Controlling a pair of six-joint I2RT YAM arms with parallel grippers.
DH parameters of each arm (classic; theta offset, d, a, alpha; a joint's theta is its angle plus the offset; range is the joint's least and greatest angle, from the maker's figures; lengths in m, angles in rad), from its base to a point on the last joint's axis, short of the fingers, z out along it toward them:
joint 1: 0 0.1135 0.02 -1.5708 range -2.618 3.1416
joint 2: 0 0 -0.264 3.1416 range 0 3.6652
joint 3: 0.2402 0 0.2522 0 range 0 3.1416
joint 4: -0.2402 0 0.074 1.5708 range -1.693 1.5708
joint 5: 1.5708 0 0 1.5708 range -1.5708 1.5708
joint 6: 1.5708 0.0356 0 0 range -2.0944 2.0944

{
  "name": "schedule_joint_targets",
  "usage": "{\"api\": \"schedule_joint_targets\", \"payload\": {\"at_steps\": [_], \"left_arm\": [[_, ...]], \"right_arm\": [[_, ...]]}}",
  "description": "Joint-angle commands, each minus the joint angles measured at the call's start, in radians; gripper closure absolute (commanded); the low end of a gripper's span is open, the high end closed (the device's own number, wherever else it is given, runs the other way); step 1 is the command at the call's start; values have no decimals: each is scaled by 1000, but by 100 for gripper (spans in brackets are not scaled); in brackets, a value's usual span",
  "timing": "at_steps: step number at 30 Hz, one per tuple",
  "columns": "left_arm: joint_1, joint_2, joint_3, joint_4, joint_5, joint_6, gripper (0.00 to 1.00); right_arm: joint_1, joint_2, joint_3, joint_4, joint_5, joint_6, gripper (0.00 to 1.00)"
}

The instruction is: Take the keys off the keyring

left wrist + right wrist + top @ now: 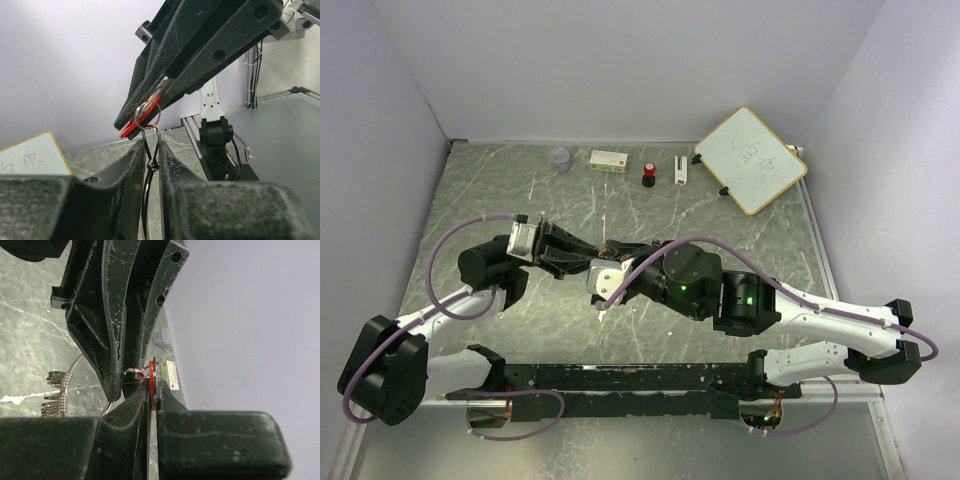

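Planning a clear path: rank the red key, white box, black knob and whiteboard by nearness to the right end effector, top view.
1. The red key, clamped in the right end effector itself.
2. The white box and the black knob, at the far edge: too close to call.
3. The whiteboard, far right corner.

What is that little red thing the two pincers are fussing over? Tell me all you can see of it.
The red key shows only a flat red plastic head, thin edge-on; its blade is hidden. The right pincer clamps it in mid-air. A small silver ring threads it, linked to wire running down between the fingers of the left pincer.
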Motion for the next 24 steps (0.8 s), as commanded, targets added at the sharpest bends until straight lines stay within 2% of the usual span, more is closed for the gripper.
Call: {"api": "schedule_joint_targets", "payload": {"at_steps": [1,9,14,24], "left_arm": [[5,10,-2,121,17,-29,76],[5,3,-8,98,15,-5,93],[5,-16,-13,29,-13,43,93],[5,-129,65,-584,-147,419,93]], "right_arm": [[6,-18,-3,46,4,-8,100],[6,-22,-6,53,10,-11,100],[6,-25,-1,54,12,-13,100],[7,-37,32,33,54,-30,100]]}}
